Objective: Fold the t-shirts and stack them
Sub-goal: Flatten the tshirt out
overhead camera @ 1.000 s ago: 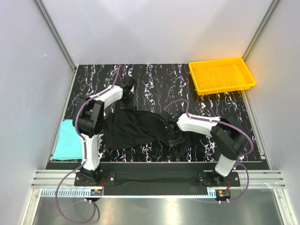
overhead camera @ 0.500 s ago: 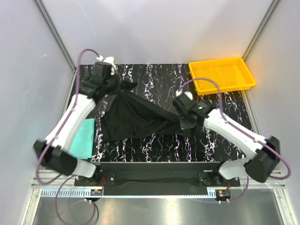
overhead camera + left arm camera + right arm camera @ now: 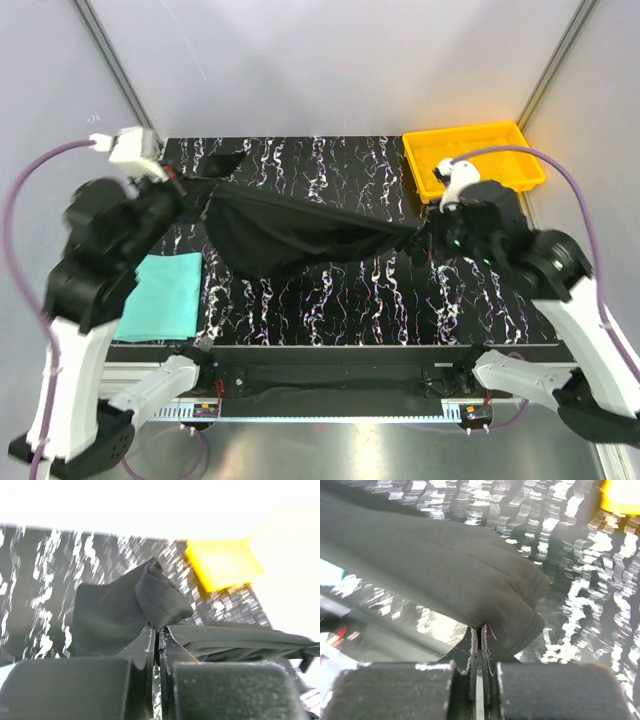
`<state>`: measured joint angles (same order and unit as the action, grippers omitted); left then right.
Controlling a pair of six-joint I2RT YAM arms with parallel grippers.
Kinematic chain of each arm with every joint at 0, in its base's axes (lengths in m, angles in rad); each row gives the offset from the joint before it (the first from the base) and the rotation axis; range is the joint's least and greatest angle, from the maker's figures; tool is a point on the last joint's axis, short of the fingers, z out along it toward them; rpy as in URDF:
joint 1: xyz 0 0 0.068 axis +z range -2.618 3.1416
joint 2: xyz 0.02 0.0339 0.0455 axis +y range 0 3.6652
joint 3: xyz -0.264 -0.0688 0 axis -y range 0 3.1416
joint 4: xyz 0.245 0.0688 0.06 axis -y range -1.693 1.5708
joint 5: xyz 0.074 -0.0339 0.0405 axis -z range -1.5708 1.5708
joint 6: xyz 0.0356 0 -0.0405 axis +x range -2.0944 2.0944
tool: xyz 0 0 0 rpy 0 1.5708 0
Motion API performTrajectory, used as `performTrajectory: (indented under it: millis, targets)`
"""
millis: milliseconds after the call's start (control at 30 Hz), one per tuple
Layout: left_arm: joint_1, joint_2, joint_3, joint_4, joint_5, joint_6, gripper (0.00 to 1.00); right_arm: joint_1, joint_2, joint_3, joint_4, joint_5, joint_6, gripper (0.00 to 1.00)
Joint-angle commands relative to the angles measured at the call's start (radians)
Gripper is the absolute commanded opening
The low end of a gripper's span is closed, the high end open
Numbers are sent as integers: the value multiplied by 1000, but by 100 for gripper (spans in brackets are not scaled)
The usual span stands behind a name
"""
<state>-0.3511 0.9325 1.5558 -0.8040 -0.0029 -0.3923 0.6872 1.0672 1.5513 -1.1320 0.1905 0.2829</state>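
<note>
The black t-shirt [image 3: 290, 235] hangs stretched in the air between both arms, sagging in the middle above the marbled table. My left gripper [image 3: 190, 188] is shut on its left end; in the left wrist view the cloth [image 3: 150, 600] bunches just past the closed fingertips. My right gripper [image 3: 420, 232] is shut on its right end, and the right wrist view shows the fabric [image 3: 450, 575] pinched between the jaws. The teal t-shirt [image 3: 160, 295] lies folded flat at the table's left edge, below my left arm.
A yellow plastic tray [image 3: 472, 160] sits at the back right corner of the table, just behind my right arm. The dark marbled tabletop [image 3: 340, 300] runs under the hanging shirt. Grey walls enclose both sides.
Both arms have risen and spread apart, lifting the black t-shirt off the table and pulling it into a taut span. The right gripper closed on the shirt's right end.
</note>
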Motion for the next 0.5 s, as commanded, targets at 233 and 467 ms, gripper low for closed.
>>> performTrajectory:
  millis: [233, 467]
  targets:
    - [11, -32, 139, 63, -3, 23, 0, -9, -128, -160, -46, -195, -2, 0]
    - [21, 259, 179, 63, -19, 35, 0, -54, 63, -226, 4, -38, 96, 0]
